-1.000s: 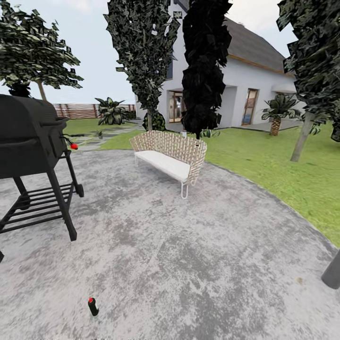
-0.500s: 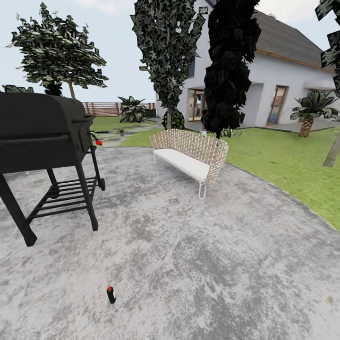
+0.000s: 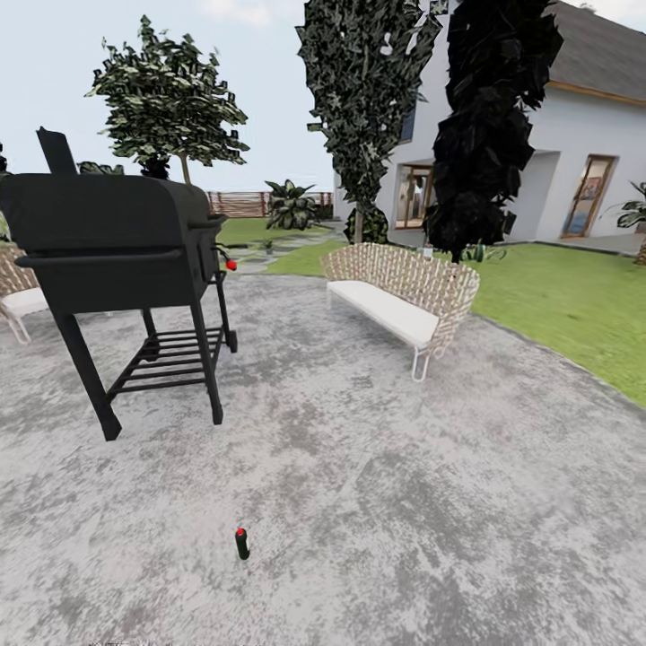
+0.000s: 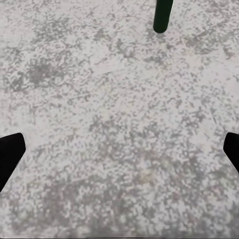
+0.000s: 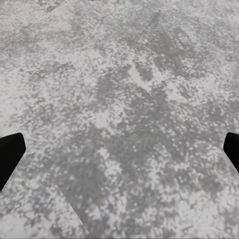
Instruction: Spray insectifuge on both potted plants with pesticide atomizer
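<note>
Two hazards apply at this stage: misidentifying the target and striking patio furniture. Head view: a small dark bottle (image 3: 242, 543) with a red top stands upright on the grey patio (image 3: 404, 502), near the camera and well apart from the grill (image 3: 117, 260) and the bench (image 3: 399, 296). It is too small to confirm as the atomizer; no whitish body or green mark is visible, so grasping it could mean taking the wrong item. A spiky green plant (image 3: 290, 205) stands far off by the fence (image 3: 240, 203); whether either potted plant is in sight cannot be told. Driving toward the lawn (image 3: 556, 305) risks clipping the grill legs or the bench frame. Left wrist view: the left gripper (image 4: 119, 152) is spread wide and empty, fingertips (image 4: 10, 152) at the frame edges over bare paving; a dark green cylinder (image 4: 163, 15), probably the same bottle, lies ahead. A slim upright bottle is likely to topple if a finger nudges it on approach. Right wrist view: the right gripper (image 5: 119, 152) is likewise wide and empty above paving.
</note>
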Tool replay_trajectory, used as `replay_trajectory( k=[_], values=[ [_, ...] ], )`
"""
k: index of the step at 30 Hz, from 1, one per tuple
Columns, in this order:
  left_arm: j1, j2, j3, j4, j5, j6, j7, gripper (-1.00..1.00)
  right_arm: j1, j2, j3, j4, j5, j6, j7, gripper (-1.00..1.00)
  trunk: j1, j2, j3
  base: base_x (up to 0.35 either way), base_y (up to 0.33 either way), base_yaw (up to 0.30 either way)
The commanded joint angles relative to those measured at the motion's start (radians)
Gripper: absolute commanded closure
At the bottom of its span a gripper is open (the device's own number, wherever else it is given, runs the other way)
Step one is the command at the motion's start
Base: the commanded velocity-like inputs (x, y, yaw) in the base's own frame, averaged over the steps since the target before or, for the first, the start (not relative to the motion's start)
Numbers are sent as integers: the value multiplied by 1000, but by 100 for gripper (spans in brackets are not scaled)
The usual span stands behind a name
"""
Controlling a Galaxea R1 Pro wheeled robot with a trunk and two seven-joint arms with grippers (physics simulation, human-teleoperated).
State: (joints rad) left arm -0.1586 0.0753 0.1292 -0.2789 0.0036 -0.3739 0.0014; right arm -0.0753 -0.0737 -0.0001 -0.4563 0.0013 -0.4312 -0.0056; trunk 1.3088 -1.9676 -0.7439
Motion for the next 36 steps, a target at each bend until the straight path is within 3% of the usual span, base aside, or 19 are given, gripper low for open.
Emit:
replay_trajectory(
  k=[1,23,36],
  values=[
    [-1,0,1,1,0,-3,0,-100,0,0,0,0,0,-3,-1,-100,0,0,-2,0,0,273],
    [-1,0,1,1,0,-3,0,-100,0,0,2,-1,0,-3,-1,-100,0,0,-6,3,-1,277],
    [-1,0,1,1,0,-3,1,-100,0,0,2,1,0,-3,-1,-100,0,0,-6,69,-92,279]
  ],
)
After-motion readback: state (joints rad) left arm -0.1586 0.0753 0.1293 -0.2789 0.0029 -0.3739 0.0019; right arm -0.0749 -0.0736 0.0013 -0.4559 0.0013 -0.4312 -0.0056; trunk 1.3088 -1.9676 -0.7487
